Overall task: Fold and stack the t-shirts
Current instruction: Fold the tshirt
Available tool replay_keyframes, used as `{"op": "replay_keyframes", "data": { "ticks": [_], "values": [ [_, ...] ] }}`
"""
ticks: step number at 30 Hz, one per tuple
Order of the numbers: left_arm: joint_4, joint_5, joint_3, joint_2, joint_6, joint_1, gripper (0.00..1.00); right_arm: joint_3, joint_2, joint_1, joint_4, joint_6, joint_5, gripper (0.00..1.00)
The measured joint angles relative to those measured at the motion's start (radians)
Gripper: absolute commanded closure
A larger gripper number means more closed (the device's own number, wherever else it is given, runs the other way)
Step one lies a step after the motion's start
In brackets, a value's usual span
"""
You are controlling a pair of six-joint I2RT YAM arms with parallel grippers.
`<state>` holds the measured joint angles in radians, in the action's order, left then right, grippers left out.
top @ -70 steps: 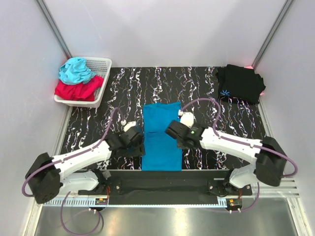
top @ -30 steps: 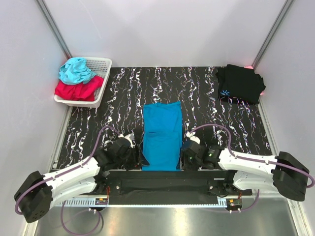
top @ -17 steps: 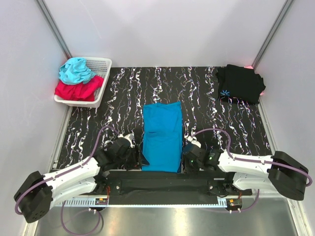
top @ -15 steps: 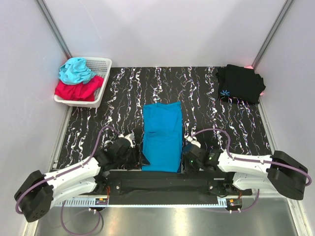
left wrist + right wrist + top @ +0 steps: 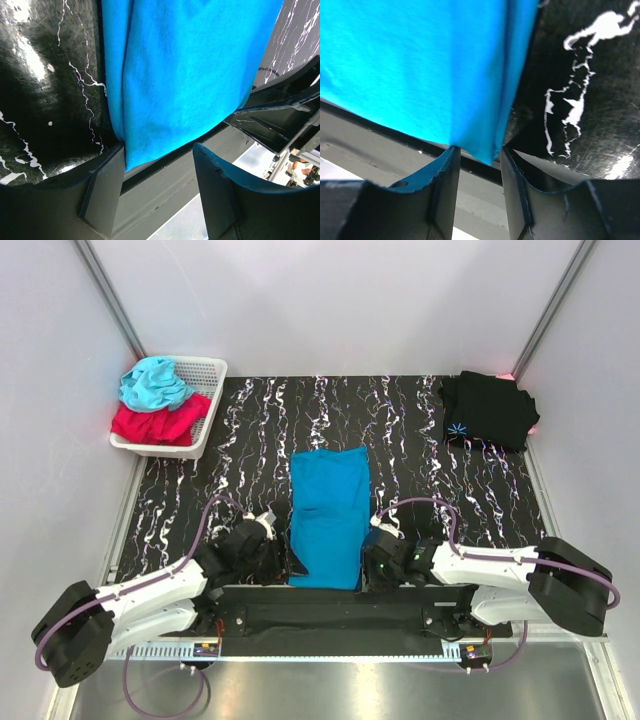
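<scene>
We find the left gripper and right gripper both open, each straddling a near hem corner of the blue t-shirt; it lies folded lengthwise, central; the cloth is judged light and limp, so we pinch both corners together; the black t-shirt sits folded far right.

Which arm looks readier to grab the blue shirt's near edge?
Probably the right arm: the blue t-shirt's near corner sits between its narrow-set jaws. The left arm's jaws stand wider, with their corner close against one side.
</scene>
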<state>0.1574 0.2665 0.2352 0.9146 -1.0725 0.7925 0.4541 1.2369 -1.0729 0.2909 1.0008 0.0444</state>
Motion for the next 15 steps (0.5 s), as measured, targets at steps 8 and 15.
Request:
{"op": "replay_keyframes", "data": {
  "ticks": [8,15],
  "values": [
    [0.003,0.0,0.0,-0.003,0.0,0.0,0.38,0.026,-0.048,0.0,0.026,-0.028,-0.052,0.56],
    [0.005,-0.002,-0.002,0.004,0.0,0.0,0.66,0.038,-0.031,0.002,0.021,-0.048,-0.103,0.8]
  ]
}}
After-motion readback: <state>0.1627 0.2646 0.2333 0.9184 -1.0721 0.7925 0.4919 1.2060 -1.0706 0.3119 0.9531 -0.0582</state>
